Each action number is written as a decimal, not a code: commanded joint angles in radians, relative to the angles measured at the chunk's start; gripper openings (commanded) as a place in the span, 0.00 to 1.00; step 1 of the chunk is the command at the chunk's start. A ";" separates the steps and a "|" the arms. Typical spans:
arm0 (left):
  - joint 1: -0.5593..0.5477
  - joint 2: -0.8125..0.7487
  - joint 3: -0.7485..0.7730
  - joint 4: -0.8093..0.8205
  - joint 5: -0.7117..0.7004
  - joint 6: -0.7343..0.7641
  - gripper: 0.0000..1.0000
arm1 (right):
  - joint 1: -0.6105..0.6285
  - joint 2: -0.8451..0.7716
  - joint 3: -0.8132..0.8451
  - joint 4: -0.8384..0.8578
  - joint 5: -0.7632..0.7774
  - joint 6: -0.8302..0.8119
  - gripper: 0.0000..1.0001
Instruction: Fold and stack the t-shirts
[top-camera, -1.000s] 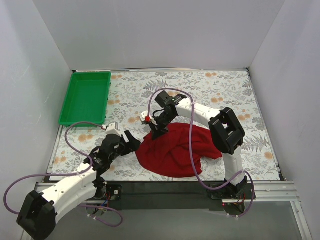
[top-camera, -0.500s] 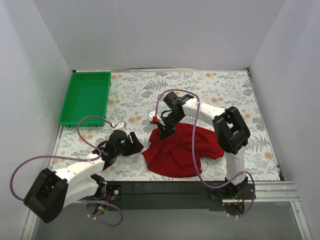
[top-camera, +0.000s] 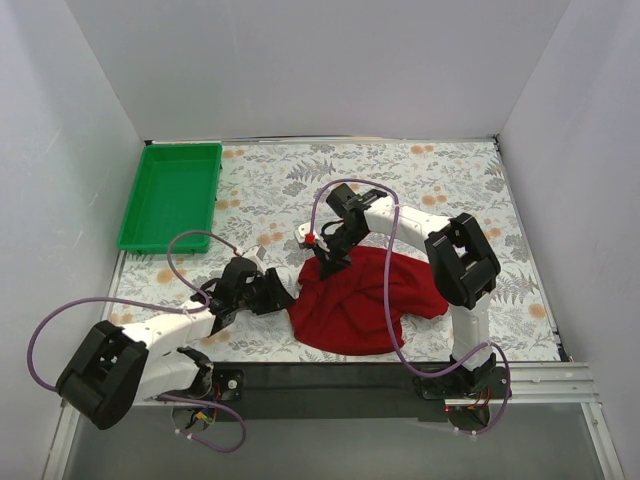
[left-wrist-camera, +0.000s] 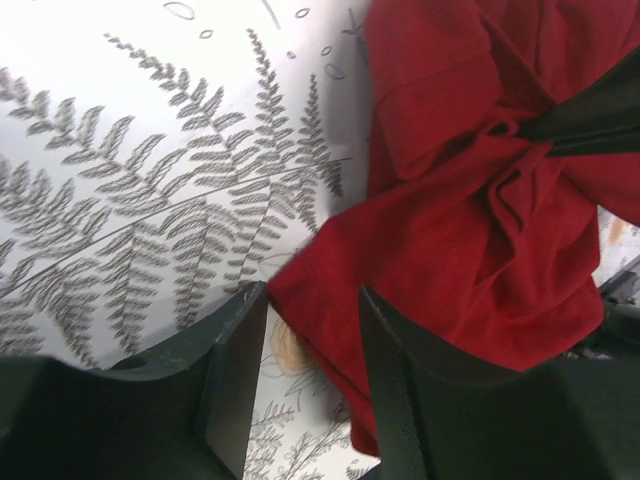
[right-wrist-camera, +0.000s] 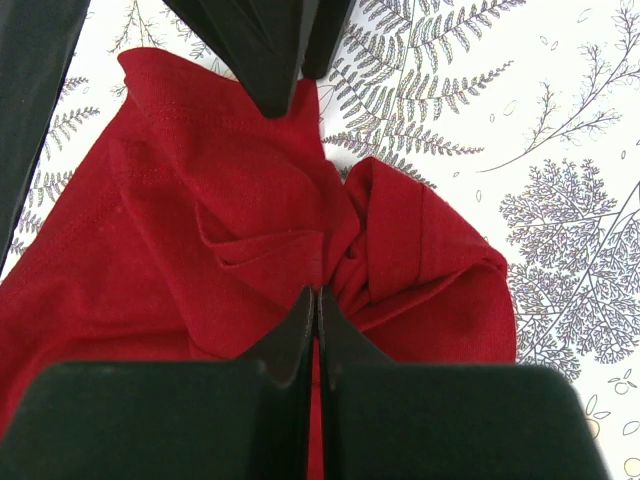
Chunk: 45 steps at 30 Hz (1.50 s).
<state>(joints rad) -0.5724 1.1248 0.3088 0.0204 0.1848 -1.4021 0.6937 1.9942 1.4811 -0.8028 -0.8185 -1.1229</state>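
Observation:
A dark red t-shirt lies crumpled on the patterned table, right of centre near the front. My right gripper is shut on a bunched fold at the shirt's upper left edge; the right wrist view shows its jaws pressed together on the cloth. My left gripper is open at the shirt's left edge. In the left wrist view its fingers straddle a corner of the shirt that lies on the table between them.
A green plastic tray stands at the back left of the table. White walls enclose the table on three sides. The floral tablecloth covers the whole surface.
My left gripper has moved right, from beside the shirt to its left edge. My right gripper pulled the held fold slightly right and back, then stayed still.

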 joint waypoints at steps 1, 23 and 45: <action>0.002 0.093 0.010 0.021 0.051 0.003 0.39 | -0.006 -0.023 0.011 0.005 -0.030 -0.005 0.01; 0.002 -0.172 0.137 -0.261 -0.163 0.035 0.00 | -0.083 -0.070 0.068 0.007 -0.036 0.069 0.06; 0.005 -0.217 0.217 -0.412 -0.278 0.040 0.00 | -0.283 -0.183 0.002 0.002 -0.257 0.051 0.03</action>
<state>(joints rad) -0.5705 0.9108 0.5240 -0.3740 -0.0723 -1.3739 0.4210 1.8572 1.4887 -0.8009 -1.0168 -1.0489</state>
